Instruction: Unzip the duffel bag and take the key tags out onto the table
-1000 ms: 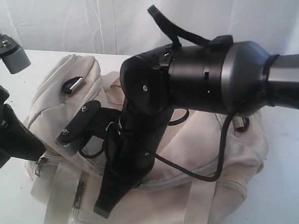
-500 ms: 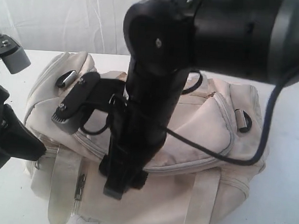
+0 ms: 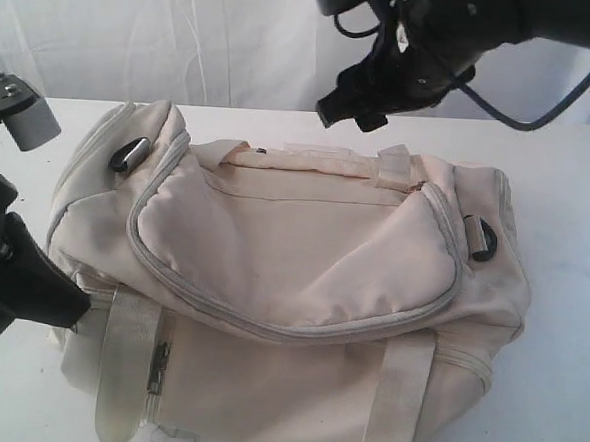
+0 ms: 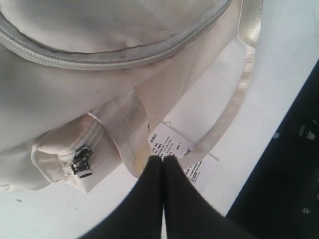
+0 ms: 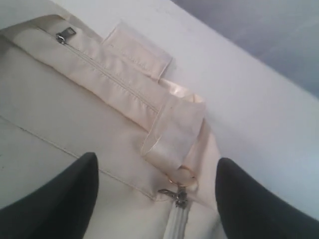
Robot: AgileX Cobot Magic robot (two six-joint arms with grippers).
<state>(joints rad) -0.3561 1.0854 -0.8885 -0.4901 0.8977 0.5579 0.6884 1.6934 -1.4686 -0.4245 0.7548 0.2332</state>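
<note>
Zipper (image 3: 268,328) on bag (image 3: 303,252) is closed; no tags out. Left pincer (image 4: 162,159) together, right pincer (image 5: 157,160) apart over zipper pull (image 5: 178,195). Unzipping pending.

A white curtain (image 3: 186,34) (hanging in soft folds) fills the brightly lit background.

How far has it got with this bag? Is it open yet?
Nothing looks finished. The duffel bag has its flap lying flat and its grey zipper looks closed; no key tags show on the table. In hand: the right gripper hangs open above the zipper pull at the flap's end, while the left gripper is shut beside the paper hang tag. Left to do: unzip, find the tags, set them out.
</note>
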